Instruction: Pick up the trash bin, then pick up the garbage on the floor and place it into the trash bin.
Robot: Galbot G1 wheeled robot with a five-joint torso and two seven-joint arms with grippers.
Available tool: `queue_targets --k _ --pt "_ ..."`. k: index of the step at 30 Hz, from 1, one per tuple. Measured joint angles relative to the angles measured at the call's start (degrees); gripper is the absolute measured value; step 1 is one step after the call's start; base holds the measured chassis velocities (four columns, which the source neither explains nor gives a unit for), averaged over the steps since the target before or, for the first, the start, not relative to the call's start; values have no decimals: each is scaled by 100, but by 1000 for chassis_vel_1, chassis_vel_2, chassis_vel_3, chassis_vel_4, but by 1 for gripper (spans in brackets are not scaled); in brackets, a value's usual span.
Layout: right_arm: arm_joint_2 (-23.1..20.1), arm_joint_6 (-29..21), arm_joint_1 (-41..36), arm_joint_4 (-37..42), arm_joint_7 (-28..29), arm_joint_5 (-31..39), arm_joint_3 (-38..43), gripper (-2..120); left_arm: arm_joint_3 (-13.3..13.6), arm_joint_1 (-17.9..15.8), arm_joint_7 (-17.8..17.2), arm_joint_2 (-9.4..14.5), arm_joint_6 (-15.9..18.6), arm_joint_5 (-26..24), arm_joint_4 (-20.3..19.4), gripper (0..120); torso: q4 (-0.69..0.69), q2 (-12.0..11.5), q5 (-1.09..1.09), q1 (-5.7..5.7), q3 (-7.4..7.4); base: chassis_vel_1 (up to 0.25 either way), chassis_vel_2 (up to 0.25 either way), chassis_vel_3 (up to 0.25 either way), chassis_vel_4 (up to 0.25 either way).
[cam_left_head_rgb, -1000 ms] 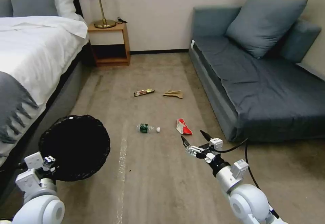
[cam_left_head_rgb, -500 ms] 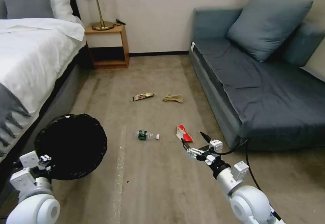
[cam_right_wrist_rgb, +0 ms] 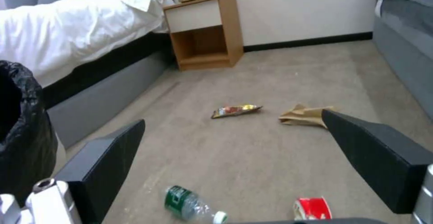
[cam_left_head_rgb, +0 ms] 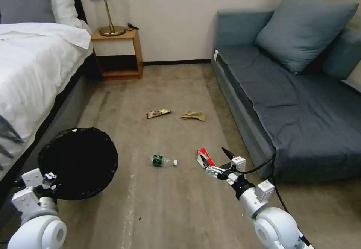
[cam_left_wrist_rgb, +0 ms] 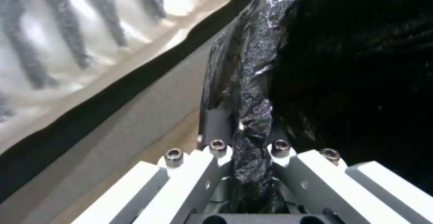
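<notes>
my left gripper [cam_left_wrist_rgb: 246,156] pinches the trash bin [cam_left_head_rgb: 77,162] by its crinkly bagged rim, held low beside the bed [cam_left_head_rgb: 34,64]; it looks light but slippery; my right gripper [cam_left_head_rgb: 215,158] hovers, jaws spread, over the thin red wrapper [cam_left_head_rgb: 205,157] on the floor [cam_left_head_rgb: 169,204]; take it by a raised fold.

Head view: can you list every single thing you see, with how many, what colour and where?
Bin: one, black-lined, held off the floor by the bed.
Bottle: one, clear with green label, floor centre.
Red wrapper: one, red-white, floor under the right gripper.
Snack wrapper: one, brown-yellow, floor farther off.
Paper: one, tan, beside the snack wrapper.
Bed: one, white, left.
Nightstand: one, wooden, by the wall.
Lamp: one, brass, on the nightstand.
Sofa: one, blue-grey, right.
Left gripper: shut on the bin's rim.
Right gripper: open, above the red wrapper.
</notes>
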Motion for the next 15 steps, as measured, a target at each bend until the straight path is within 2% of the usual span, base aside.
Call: queue_targets --k 15 --pt "59 31 98 -194 -41 -88 -89 100 -4 -109 24 40 -10 -6 162 3 1 0 0 0 0 -105 107 109 -105"
